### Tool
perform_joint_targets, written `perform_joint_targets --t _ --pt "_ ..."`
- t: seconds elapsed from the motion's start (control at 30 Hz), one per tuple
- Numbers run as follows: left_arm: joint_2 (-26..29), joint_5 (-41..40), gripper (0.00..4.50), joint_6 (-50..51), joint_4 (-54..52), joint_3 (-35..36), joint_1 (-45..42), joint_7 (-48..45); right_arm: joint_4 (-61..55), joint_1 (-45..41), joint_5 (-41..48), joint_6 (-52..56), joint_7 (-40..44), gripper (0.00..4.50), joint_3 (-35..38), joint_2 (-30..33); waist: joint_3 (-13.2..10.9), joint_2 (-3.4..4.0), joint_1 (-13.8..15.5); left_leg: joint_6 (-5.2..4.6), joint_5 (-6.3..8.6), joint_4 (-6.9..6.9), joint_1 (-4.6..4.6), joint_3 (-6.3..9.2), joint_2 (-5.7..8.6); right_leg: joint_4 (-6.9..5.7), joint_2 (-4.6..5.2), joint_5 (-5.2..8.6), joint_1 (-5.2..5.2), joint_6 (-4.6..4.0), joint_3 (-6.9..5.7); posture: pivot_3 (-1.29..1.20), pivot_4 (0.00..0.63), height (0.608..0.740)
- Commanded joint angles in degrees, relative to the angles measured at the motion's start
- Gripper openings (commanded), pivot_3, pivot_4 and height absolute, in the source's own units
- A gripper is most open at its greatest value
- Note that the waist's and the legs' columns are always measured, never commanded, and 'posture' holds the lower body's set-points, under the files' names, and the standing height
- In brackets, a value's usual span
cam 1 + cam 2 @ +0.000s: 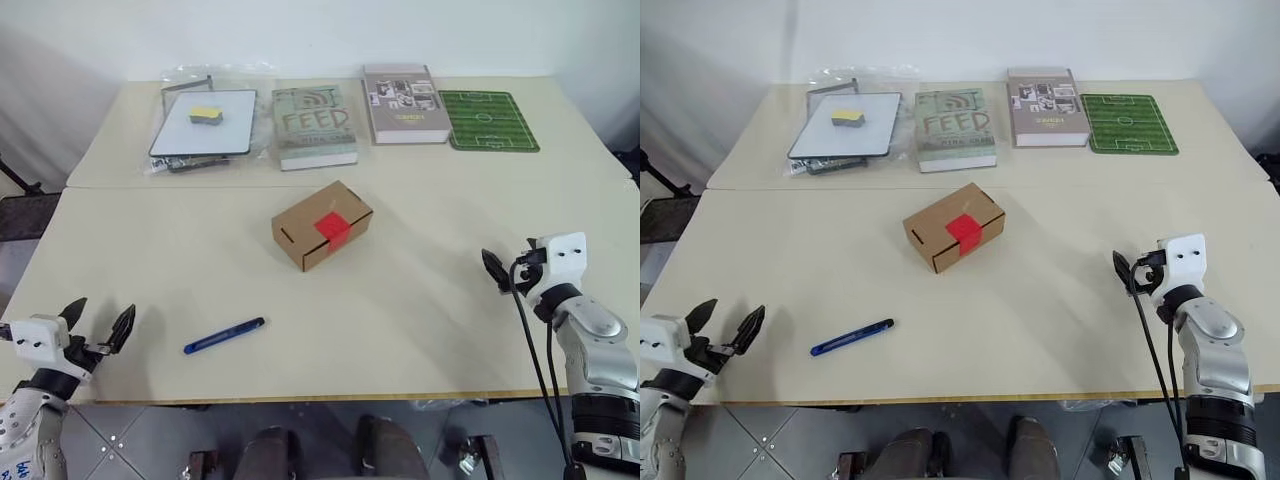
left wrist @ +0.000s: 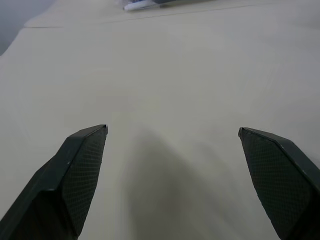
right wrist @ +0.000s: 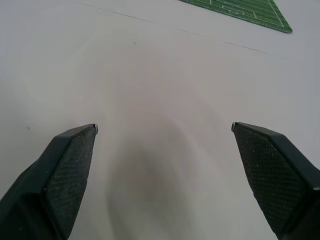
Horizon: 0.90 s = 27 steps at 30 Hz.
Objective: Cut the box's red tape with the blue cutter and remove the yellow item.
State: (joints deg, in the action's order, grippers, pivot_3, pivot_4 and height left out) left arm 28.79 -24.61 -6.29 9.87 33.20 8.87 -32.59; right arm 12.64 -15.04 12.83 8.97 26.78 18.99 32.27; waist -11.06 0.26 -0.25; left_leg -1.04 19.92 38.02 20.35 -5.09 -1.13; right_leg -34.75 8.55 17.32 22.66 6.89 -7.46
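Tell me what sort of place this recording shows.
Probably an indoor lab or test room set up for tabletop trials: two plain cream tables pushed together against a white wall, staged props like books, a whiteboard and a green football mat, and grey floor tiles below.

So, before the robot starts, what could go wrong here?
1. The blue cutter lies flat on the table; the open left gripper might push the slim pen away instead of gripping it.
2. The box stands loose, with nothing holding it, so it may slide while the red tape is cut.
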Motion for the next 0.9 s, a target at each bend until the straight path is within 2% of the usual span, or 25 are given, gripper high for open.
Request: perform_joint_targets --t 0.03,0.23,0.37,0.53,0.63,0.8,0.83,0.9 --pt "1.2 1.0 4.46 -0.4 -0.3 -0.2 -0.6 0.4 -3.0 0.9 0.5 -0.4 -0.3 4.50 1.2 0.9 0.0 0.00 0.0 0.00 0.00 0.00 0.00 -0.01 0.00 0.00 0.00 0.00 0.00 0.00 0.01 0.00 0.150 0.740" --pt "1.9 1.1 4.46 4.9 -1.4 -1.2 -2.9 2.5 -7.3 2.2 1.0 4.6 -0.8 4.50 0.6 0.8 0.0 -0.01 0.0 0.00 0.00 0.04 -0.01 -0.03 0.00 -0.05 -0.01 -0.01 0.01 0.01 0.04 0.00 0.150 0.740" --pt "3.6 2.4 4.46 5.4 -0.2 -4.0 -8.0 1.6 -9.8 1.0 -1.5 6.5 -2.1 4.50 -1.5 1.1 0.0 -0.01 0.0 0.00 0.00 0.08 -0.01 -0.04 0.01 -0.11 0.00 -0.01 0.03 0.01 0.07 0.00 0.150 0.740" --pt "4.6 3.8 2.96 7.7 1.6 -6.8 -15.0 2.3 -13.4 -0.5 -1.0 9.3 -1.7 2.87 -3.2 1.0 0.0 -0.01 0.1 0.00 0.00 0.20 -0.02 -0.06 0.03 -0.21 0.00 -0.04 0.03 0.02 0.12 0.00 0.150 0.740" --pt "4.5 5.4 2.02 9.9 3.4 -11.6 -21.1 1.3 -13.8 -3.4 -0.3 12.7 -0.8 1.78 -5.1 0.5 0.0 -0.01 0.1 -0.01 0.00 0.20 0.00 -0.06 0.05 -0.22 0.00 -0.05 0.04 0.04 0.11 0.00 0.150 0.740" --pt "1.5 7.3 0.42 12.0 7.8 -17.0 -30.2 2.6 -14.7 -7.7 0.9 16.5 -1.0 0.00 -7.0 -1.1 0.0 -0.03 0.1 -0.02 -0.01 0.27 0.02 -0.07 0.12 -0.26 0.01 -0.09 0.05 0.11 0.12 0.00 0.150 0.740" --pt "0.5 7.8 0.10 12.1 9.3 -17.7 -32.0 3.4 -15.1 -8.3 1.1 17.2 -1.1 0.00 -7.4 -1.4 0.0 -0.03 0.1 -0.02 -0.01 0.26 0.02 -0.07 0.14 -0.28 0.00 -0.10 0.05 0.13 0.11 0.00 0.150 0.740" --pt "-2.1 9.0 0.04 11.6 12.8 -19.2 -35.4 5.1 -15.3 -9.5 1.3 18.3 -1.2 0.00 -8.4 -2.4 0.0 -0.04 0.1 -0.03 -0.01 0.27 0.05 -0.09 0.19 -0.29 0.00 -0.13 0.05 0.18 0.07 0.00 0.150 0.740"
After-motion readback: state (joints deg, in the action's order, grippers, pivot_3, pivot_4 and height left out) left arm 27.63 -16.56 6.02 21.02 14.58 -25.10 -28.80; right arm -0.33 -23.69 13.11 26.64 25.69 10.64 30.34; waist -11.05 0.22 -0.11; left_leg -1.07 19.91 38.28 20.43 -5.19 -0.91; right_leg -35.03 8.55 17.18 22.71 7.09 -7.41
